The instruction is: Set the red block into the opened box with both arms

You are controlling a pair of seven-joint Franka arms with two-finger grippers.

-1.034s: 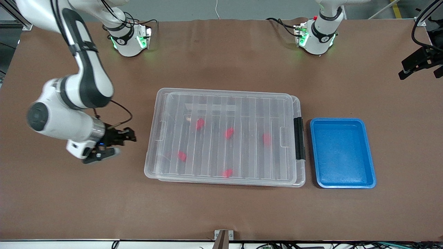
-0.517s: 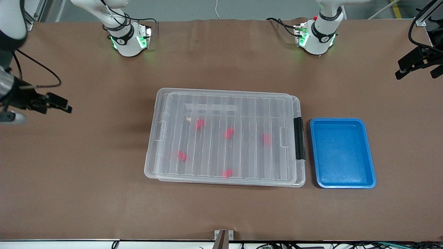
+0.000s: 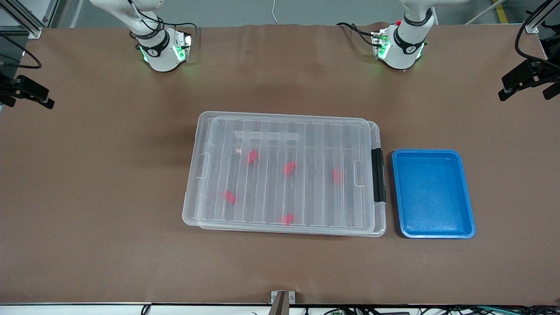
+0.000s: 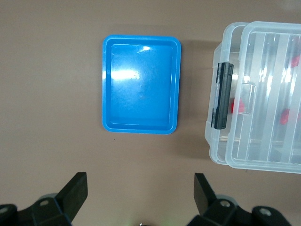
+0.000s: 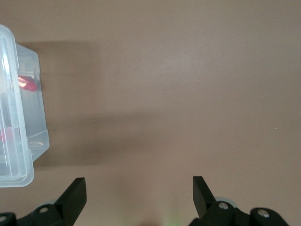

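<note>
The box (image 3: 284,173) sits mid-worktop (image 3: 87,218) with its lid (image 3: 306,131) on; five red blocks (image 3: 289,168) lie inside. A blue tray (image 3: 432,192) is beside it, toward the left arm's end. Both grippers – left gripper (image 4: 141,197), right gripper (image 5: 139,197) – hang wide open and empty above the worktop's ends.

This is a robotics lab or test cell rather than a home or shop. Two white arm bases (image 3: 159,46) (image 3: 400,43) with green status lights are bolted along one edge of a wide table (image 3: 87,218) covered in plain brown matting, with black cables (image 3: 356,29) trailing off that edge. Aluminium framing (image 3: 19,17) stands at a corner, a grey floor with a yellow line (image 3: 501,11) shows past the table's edge, and more wiring (image 3: 350,310) runs under the edge nearest the front camera.
</note>
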